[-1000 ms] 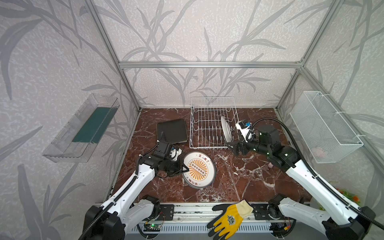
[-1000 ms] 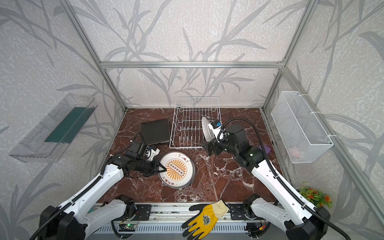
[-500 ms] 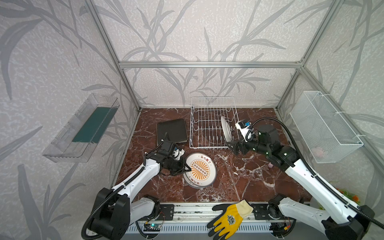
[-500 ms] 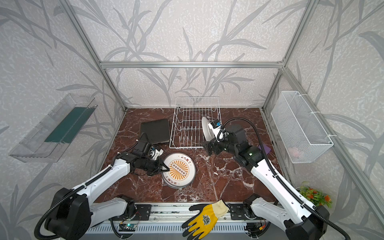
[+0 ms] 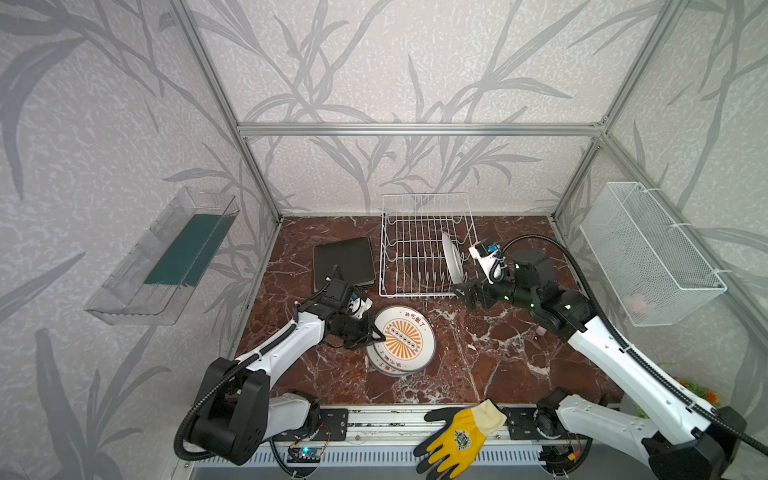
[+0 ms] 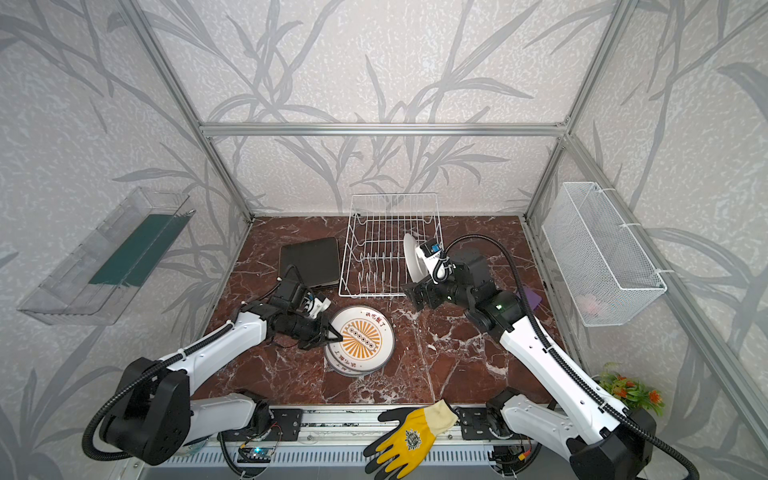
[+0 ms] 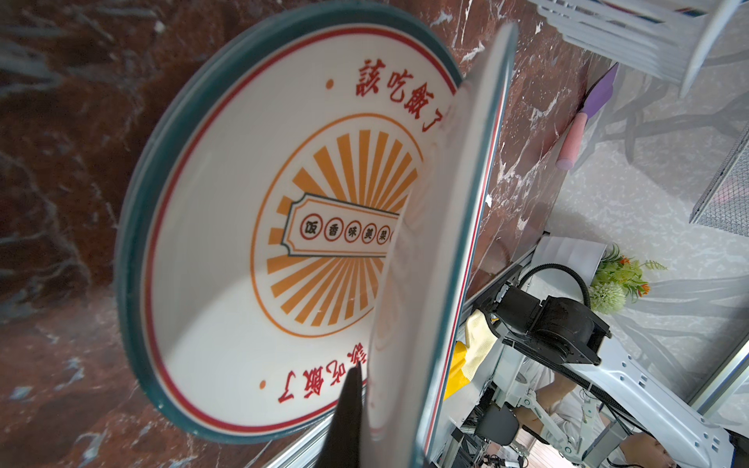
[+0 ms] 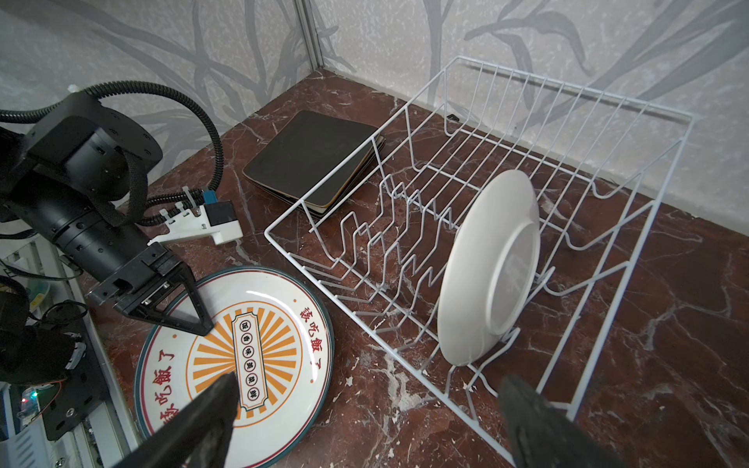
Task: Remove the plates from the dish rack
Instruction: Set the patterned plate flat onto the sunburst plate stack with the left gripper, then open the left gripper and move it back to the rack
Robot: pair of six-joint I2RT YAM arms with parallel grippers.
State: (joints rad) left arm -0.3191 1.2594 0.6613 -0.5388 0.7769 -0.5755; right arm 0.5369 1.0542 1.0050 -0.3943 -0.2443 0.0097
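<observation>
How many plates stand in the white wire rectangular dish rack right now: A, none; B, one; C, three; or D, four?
B: a single round white plate stands on edge between the prongs of the white wire dish rack, while the round sunburst plates lie outside it on the marble table.

Top views look down; close wrist views share the round plates (image 8: 239, 348).
</observation>
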